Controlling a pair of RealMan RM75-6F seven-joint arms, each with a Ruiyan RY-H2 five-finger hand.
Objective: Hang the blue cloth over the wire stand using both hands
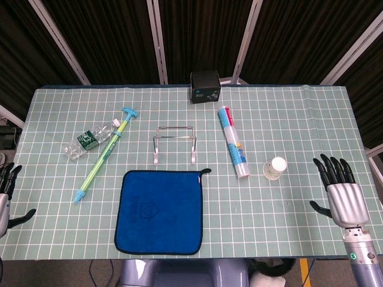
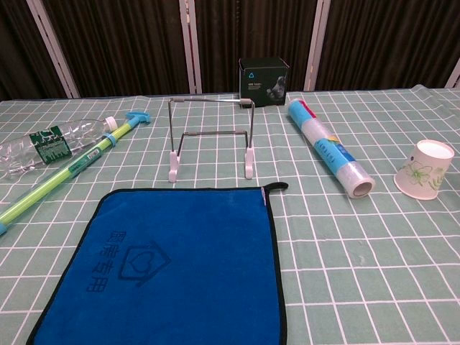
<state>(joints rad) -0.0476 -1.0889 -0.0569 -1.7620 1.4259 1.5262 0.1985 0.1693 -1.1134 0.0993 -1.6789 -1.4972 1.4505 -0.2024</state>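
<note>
Blue cloth [image 2: 172, 266] flat just in front of wire stand [image 2: 210, 138], untouched; right hand [image 1: 342, 192] spread and empty far right of stand, left hand [image 1: 8, 192] barely visible far left, state unclear. Risk: light stand toppling if cloth drags against it

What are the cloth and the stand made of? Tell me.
Cloth: soft blue fabric, probably microfibre, with a matte nap, stitched dark edging and an embossed logo.
Stand: thin bent metal wire, shiny, with white feet that look like plastic.
</note>
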